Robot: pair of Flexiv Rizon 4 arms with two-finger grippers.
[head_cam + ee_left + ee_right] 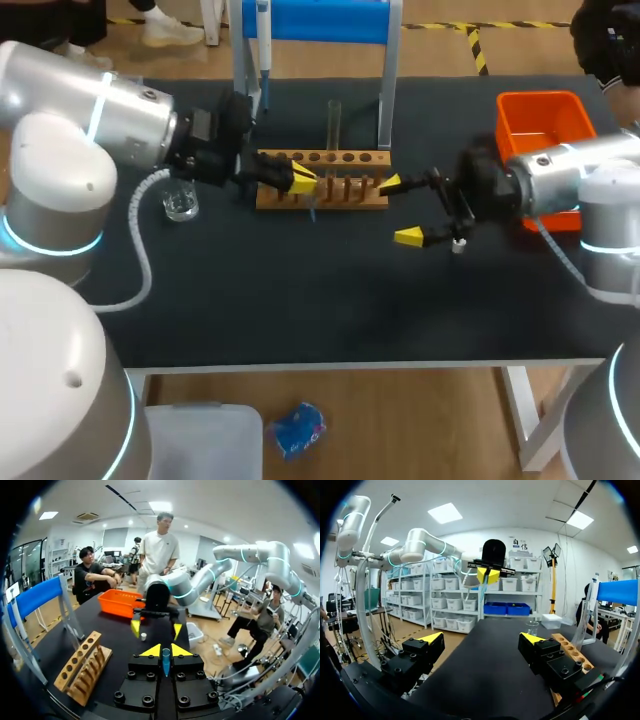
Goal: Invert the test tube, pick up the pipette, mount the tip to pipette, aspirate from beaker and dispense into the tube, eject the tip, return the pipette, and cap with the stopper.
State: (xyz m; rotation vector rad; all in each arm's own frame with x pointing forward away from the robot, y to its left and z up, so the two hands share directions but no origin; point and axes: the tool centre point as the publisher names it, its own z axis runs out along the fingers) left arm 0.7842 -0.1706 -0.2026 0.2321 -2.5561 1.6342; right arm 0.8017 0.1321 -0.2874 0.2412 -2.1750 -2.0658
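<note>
Standing upright in the back row of the wooden rack (322, 157), the clear test tube (334, 122) rose above the holes. At the rack's front, near its middle, the left gripper (302, 183) had its yellow tips drawn nearly together on a slim blue piece (166, 662) (tube or tip, I could not tell), pinched from both sides. Off the rack's right end, the right gripper (400, 211) had its fingers spread wide with nothing between them. A small pale stopper (143, 636) lay on the table just beyond that gripper, farther right of the rack. The beaker (181, 204) sat left of the rack, past the left gripper. Behind the rack, the pipette (262, 30) hung on the blue stand (320, 18). An orange bin (540, 120) sat well to the rack's right.
</note>
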